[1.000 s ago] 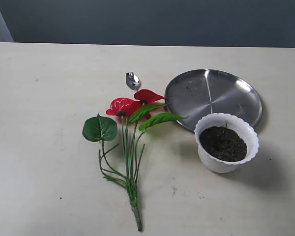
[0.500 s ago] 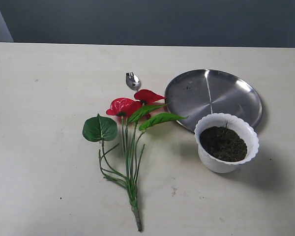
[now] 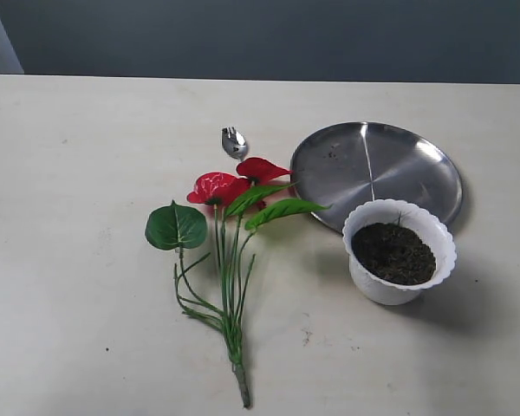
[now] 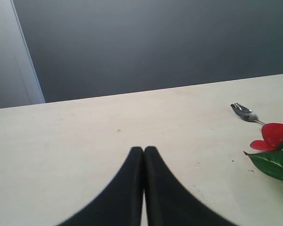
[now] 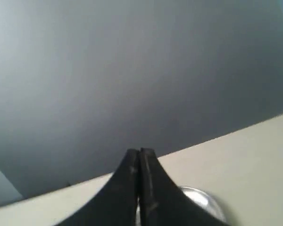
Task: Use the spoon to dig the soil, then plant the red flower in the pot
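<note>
table (image 3: 87, 329) | spoon (image 3: 234, 141) handle hidden under red flower (image 3: 218, 187) | both fingers together, empty

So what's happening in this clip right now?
Nothing is being handled yet. The left tool and right tool are both shut and empty. The spoon lies on the table just beyond the red flower, which lies flat. The pot stands full of undug soil, beside a steel plate.

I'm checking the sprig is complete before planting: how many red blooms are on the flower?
2. One red bloom lies nearer the round green leaf; the other bloom sits just below the spoon, toward the steel plate. Leaves may hide more.
</note>
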